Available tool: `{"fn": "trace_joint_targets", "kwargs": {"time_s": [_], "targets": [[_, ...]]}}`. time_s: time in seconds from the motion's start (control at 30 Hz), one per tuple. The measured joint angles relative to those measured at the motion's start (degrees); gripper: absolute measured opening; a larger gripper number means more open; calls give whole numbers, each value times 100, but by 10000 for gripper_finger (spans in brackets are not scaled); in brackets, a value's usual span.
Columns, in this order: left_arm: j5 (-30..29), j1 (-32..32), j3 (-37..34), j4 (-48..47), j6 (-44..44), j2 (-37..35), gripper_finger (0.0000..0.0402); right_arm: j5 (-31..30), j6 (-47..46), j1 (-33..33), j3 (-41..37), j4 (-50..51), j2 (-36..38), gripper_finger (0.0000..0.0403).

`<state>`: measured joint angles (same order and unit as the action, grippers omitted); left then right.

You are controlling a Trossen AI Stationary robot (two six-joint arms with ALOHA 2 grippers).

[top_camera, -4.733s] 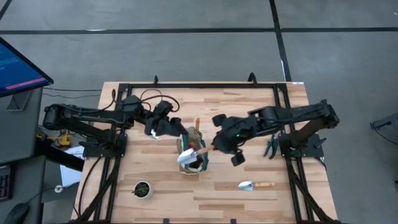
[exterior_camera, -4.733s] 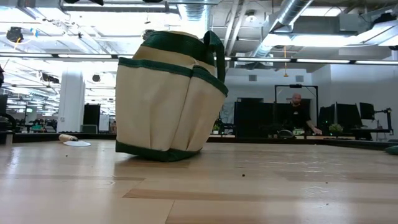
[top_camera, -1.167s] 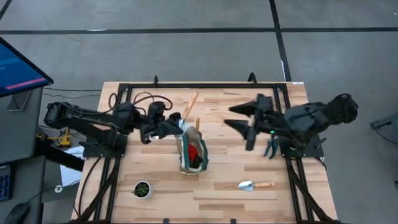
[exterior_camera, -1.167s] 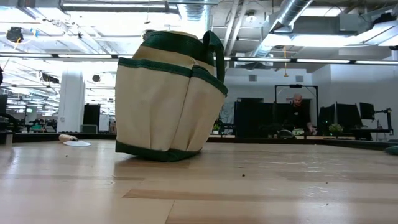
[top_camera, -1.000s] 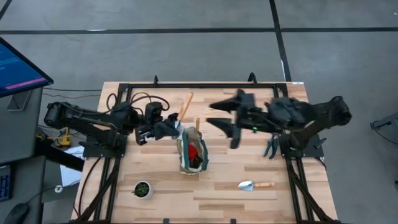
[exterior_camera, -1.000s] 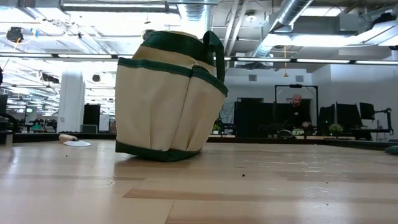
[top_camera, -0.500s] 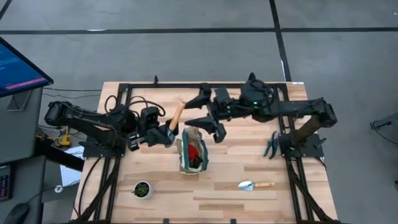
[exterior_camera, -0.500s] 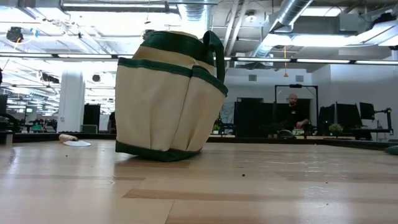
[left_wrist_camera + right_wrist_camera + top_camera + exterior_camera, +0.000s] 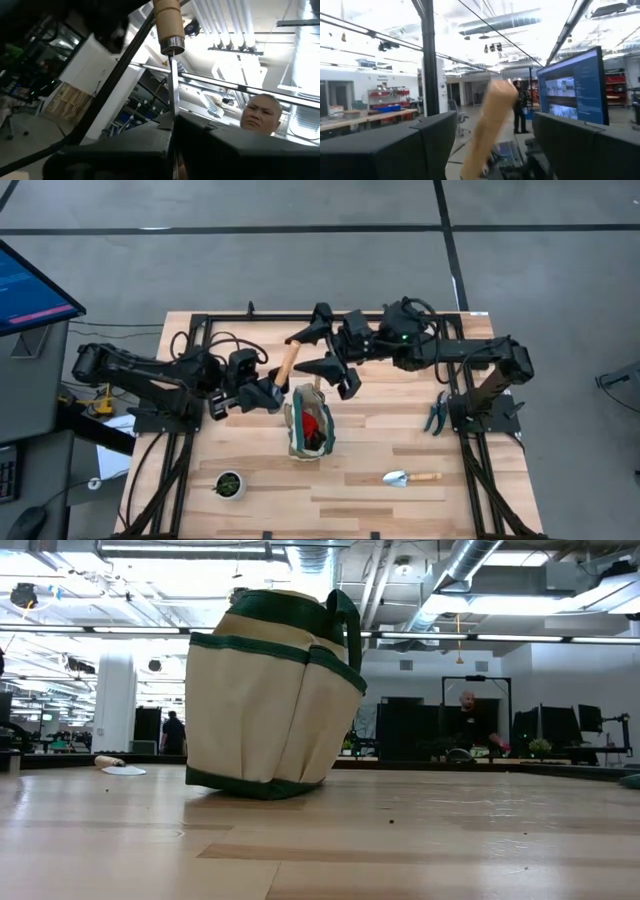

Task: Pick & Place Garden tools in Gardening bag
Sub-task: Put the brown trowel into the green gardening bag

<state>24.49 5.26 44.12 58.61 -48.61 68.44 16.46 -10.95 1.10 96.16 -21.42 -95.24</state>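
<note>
The gardening bag (image 9: 308,425) (image 9: 270,700) stands on its base at the table's middle, with a red item (image 9: 316,423) inside. My left gripper (image 9: 270,395) (image 9: 172,132) is just left of the bag, shut on a garden tool with a wooden handle (image 9: 288,363) (image 9: 167,20). My right gripper (image 9: 305,355) (image 9: 490,132) is open behind the bag. Its two fingers stand on either side of that handle (image 9: 492,125), with gaps showing. A trowel (image 9: 410,477) lies flat at the near right. My left gripper pinches the tool's thin metal part (image 9: 171,95) between its two fingers, a little below the wooden handle's ferrule. The fingers come from the table's left. The tool is lifted clear of the table, and its handle sticks out beyond the fingertips toward the far edge.
A small round pot with green (image 9: 229,484) stands at the near left. Dark pruners (image 9: 437,412) lie by the right arm's base. A black frame (image 9: 330,317) runs along the table's far edge and sides. People show in the room beyond the table.
My right gripper has swung from right of the bag toward the table's left and far edge, has opened, and now straddles the tool's handle. My left gripper has drawn back slightly toward the table's left and near edge, so the handle now lies farther from the bag.
</note>
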Motion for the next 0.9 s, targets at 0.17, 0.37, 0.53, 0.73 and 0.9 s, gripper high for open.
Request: {"fn": "trace_joint_targets", "kwargs": {"time_s": [0.17,0.37,0.53,0.73,0.9], "targets": [[67,-105,0,23,-14,42,2,64,-113,-50,0,-99,-7,249],[216,-240,0,31,-29,42,2,164,-113,-84,0,-21,-7,246],[250,-292,0,28,-29,42,2,215,-113,-110,0,-18,-7,220],[275,-350,0,12,-29,42,2,326,-260,-166,0,87,-7,185],[291,-418,0,4,-29,42,2,364,-235,-196,0,169,-11,151]]}}
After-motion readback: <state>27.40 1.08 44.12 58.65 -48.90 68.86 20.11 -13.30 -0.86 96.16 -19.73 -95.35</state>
